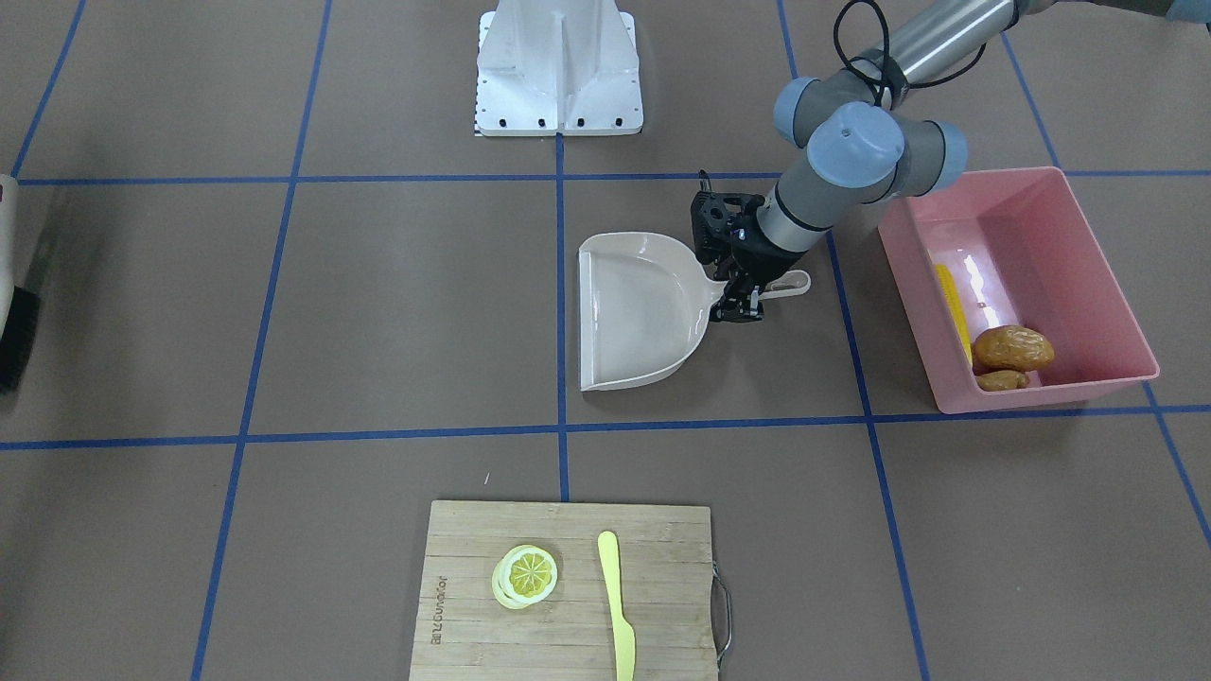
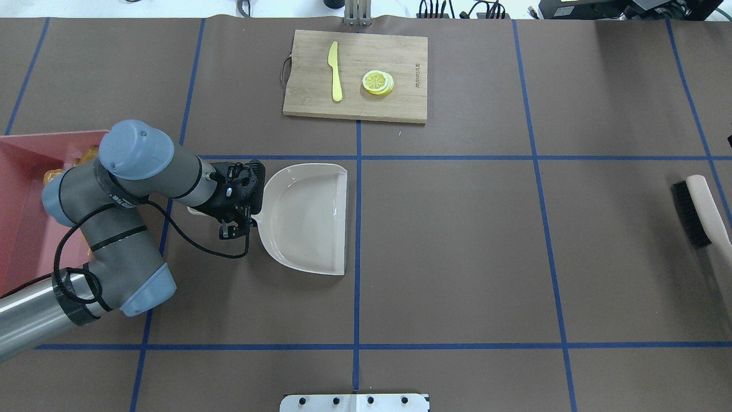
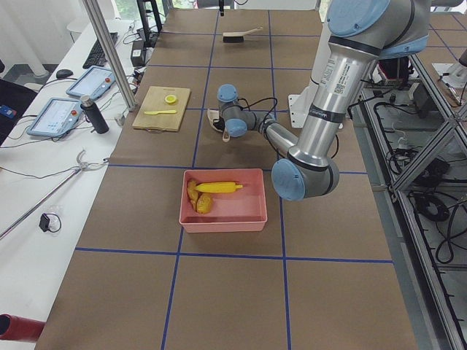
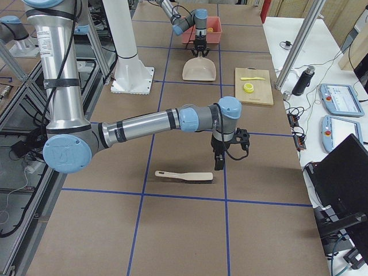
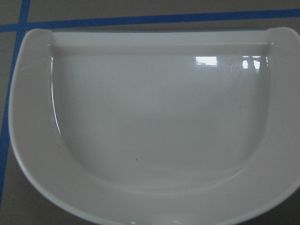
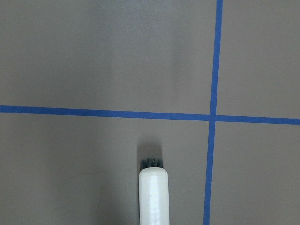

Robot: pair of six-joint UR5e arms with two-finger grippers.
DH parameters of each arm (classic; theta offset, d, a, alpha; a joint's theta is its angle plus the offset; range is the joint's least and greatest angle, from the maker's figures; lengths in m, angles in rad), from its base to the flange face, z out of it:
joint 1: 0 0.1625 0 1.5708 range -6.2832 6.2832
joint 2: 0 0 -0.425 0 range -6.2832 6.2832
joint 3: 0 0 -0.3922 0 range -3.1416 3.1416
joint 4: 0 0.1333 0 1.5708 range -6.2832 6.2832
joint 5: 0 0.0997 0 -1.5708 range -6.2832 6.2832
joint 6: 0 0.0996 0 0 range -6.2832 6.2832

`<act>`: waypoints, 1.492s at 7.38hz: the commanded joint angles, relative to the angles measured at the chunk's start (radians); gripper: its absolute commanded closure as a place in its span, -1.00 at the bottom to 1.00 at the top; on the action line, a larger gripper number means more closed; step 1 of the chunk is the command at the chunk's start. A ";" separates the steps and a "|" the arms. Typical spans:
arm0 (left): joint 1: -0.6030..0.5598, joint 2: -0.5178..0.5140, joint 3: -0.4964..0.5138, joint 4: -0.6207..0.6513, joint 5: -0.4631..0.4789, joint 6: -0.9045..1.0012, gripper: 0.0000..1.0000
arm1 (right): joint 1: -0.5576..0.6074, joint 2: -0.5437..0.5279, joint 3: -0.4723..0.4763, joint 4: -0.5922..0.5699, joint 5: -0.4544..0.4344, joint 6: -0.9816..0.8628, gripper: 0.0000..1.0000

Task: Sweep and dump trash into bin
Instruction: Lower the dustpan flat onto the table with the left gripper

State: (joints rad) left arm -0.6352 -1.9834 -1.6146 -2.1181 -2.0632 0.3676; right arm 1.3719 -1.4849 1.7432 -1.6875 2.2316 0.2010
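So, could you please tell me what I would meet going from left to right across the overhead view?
Pink bin → beige dustpan → lemon slice → brush. The cutting board and yellow knife overlap the dustpan's span, and the left gripper sits over its handle, so I leave them out.

Left arm [image 2: 177,182]: grey links, pale blue joint caps, silver tube toward the base
Cable [image 2: 197,249]: black, looped along the left arm
Left claw [image 1: 741,310]: black
Right arm [image 4: 144,123]: same colours, dark band on its silver tube
Right claw [image 4: 218,165]: black
Base plate [image 1: 558,85]: white, dark screws along its near edge
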 commanded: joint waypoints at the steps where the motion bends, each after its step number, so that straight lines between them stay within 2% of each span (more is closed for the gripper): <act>1: 0.000 -0.006 0.002 0.001 0.000 -0.001 1.00 | 0.000 0.000 -0.001 -0.001 -0.003 0.000 -1.00; 4: 0.000 -0.037 0.038 0.003 0.000 -0.002 1.00 | 0.000 0.002 -0.001 0.000 -0.006 0.000 -1.00; 5: 0.000 -0.037 0.038 0.003 0.000 -0.002 0.79 | 0.000 0.006 -0.001 0.000 -0.006 0.000 -1.00; 6: 0.000 -0.037 0.038 0.003 0.000 -0.004 0.48 | 0.000 0.008 -0.001 0.000 -0.007 0.000 -1.00; 7: 0.000 -0.037 0.038 0.003 0.000 -0.006 -0.71 | 0.000 0.006 -0.004 0.000 -0.007 0.000 -1.00; 8: -0.001 -0.037 0.035 0.001 0.000 -0.010 -0.97 | 0.000 0.008 -0.008 0.005 -0.007 0.000 -1.00; 9: -0.007 -0.034 0.021 0.003 -0.002 -0.012 -0.97 | 0.000 0.017 -0.010 0.002 -0.007 0.000 -1.00; 11: -0.044 0.015 -0.077 0.004 -0.005 -0.031 -0.97 | 0.000 0.017 -0.010 0.002 -0.006 0.000 -1.00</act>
State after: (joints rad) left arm -0.6564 -2.0011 -1.6319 -2.1145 -2.0665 0.3503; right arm 1.3714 -1.4692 1.7340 -1.6856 2.2246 0.2010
